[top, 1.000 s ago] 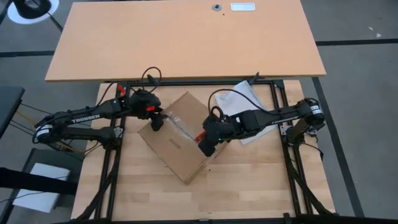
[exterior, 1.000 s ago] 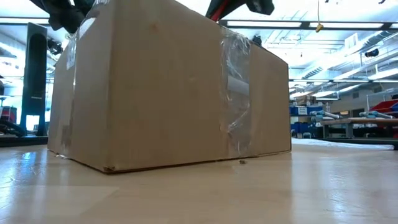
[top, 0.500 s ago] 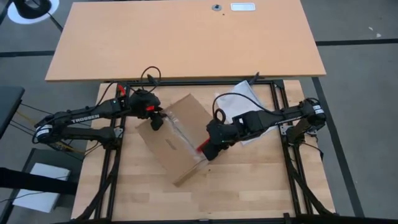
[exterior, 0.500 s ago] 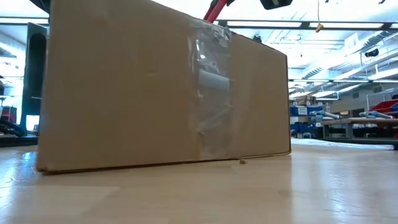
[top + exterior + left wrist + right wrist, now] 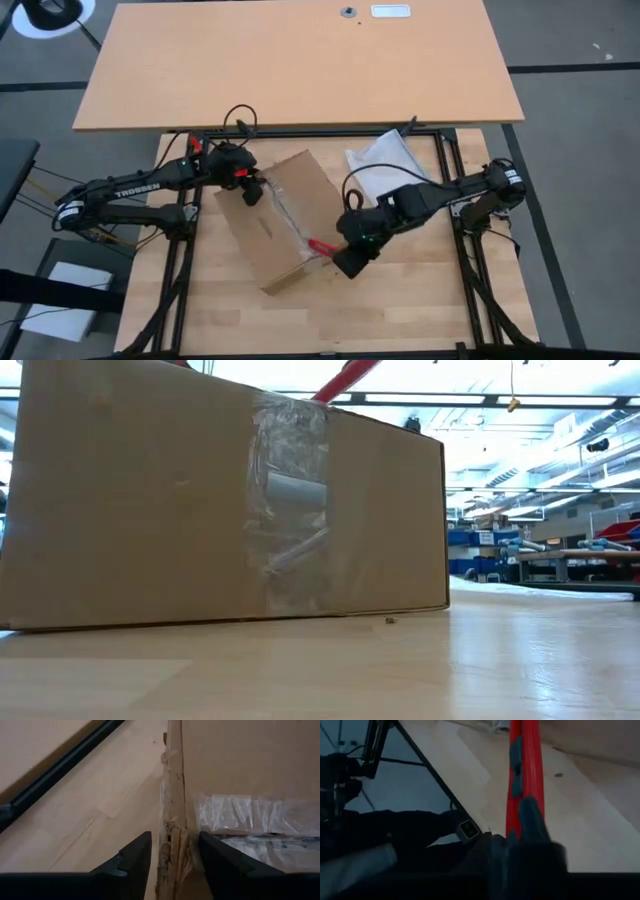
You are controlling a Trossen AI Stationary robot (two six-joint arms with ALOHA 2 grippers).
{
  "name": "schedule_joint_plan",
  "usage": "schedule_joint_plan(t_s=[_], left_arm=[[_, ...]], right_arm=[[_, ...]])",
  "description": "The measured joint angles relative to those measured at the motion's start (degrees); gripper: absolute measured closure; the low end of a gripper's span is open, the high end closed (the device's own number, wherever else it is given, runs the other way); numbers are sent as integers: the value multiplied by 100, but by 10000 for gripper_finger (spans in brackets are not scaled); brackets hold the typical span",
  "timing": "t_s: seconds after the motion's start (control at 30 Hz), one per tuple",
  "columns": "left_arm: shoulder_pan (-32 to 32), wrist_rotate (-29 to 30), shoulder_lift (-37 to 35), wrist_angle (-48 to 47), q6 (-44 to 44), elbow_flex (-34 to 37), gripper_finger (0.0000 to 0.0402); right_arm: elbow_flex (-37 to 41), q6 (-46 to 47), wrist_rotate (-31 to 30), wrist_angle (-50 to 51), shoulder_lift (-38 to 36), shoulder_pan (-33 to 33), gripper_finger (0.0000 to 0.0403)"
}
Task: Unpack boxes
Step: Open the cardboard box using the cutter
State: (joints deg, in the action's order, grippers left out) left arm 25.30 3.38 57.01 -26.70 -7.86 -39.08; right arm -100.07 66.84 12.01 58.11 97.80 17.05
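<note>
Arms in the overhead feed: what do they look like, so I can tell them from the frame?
Both arms are black and jointed, with looping black cables. The left arm carries white TROSSEN lettering and red accents near the wrist. The right arm has a pale band at its shoulder. The fingers are dark, flat-faced wedges.

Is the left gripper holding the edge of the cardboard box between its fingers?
Yes, the left wrist view shows the left gripper with its two fingers on either side of the torn edge of the cardboard box.
</note>
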Motion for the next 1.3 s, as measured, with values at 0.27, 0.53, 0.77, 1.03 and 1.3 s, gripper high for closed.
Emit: schedule_joint_plan(t_s=[0.27, 0.53, 0.77, 1.03, 1.3], left_arm=[[-2, -136, 4, 86, -123, 4, 229], [-9, -167, 4, 108, -137, 4, 229], [-13, -183, 4, 120, -139, -1, 229], [-13, -199, 4, 127, -142, -3, 229], [-15, -225, 4, 175, -144, -7, 229]], right_arm=[[0, -95, -313, -3, -3, -20, 331], [-7, 98, -730, 410, -420, -11, 278], [-6, 5, -1114, 493, -564, 229, 217], [470, 405, -2406, 266, -562, 884, 186], [1585, 1427, -3340, -1252, -554, 1340, 192]])
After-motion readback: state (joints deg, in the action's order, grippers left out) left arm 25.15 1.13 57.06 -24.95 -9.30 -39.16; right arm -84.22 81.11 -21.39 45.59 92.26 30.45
